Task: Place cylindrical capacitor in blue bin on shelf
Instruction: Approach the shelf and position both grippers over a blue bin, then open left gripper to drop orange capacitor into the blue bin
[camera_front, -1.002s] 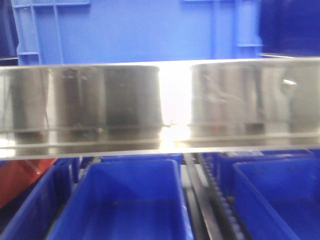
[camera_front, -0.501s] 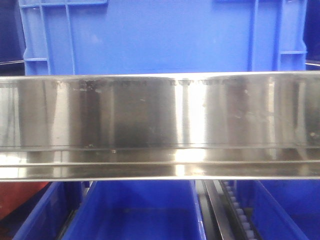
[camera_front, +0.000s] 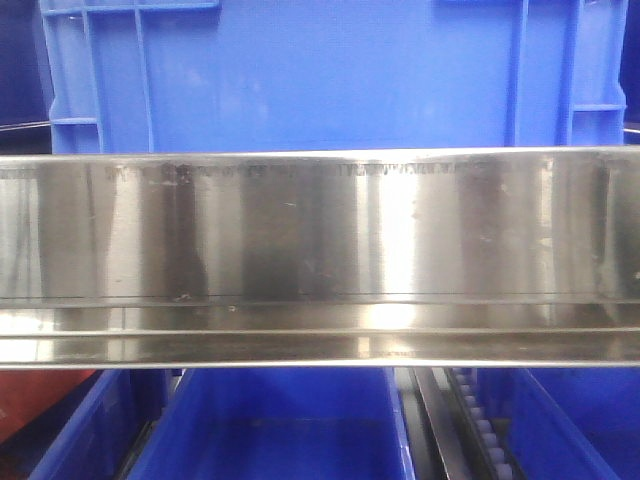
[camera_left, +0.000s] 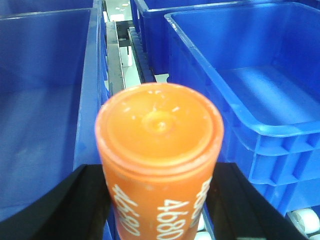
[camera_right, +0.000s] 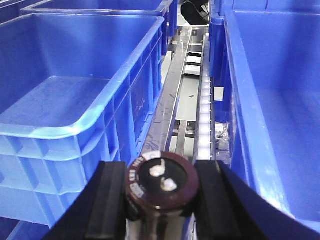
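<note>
The cylindrical capacitor (camera_right: 161, 182), a stubby dark maroon cylinder with two silvery terminals on its end, sits between the black fingers of my right gripper (camera_right: 161, 192), which is shut on it. It hangs over the roller rail between two blue bins, one on the left (camera_right: 135, 100) and one on the right (camera_right: 240, 125). My left gripper (camera_left: 159, 200) is shut on an orange cylinder (camera_left: 159, 130) printed with "4680". The shelf (camera_front: 320, 250) shows as a broad shiny steel front edge across the front view. Neither gripper appears in the front view.
A large blue crate (camera_front: 320, 80) stands on the tier above the steel edge. Blue bins (camera_front: 280, 430) lie below it, with a roller rail (camera_front: 440, 430) between them. In the left wrist view, blue bins flank the orange cylinder on the left (camera_left: 87, 100) and right (camera_left: 280, 150).
In the front view the steel edge has grown larger and dropped lower, the crate has shifted slightly right, and the blur has gone. Over the last half second it has barely moved.
</note>
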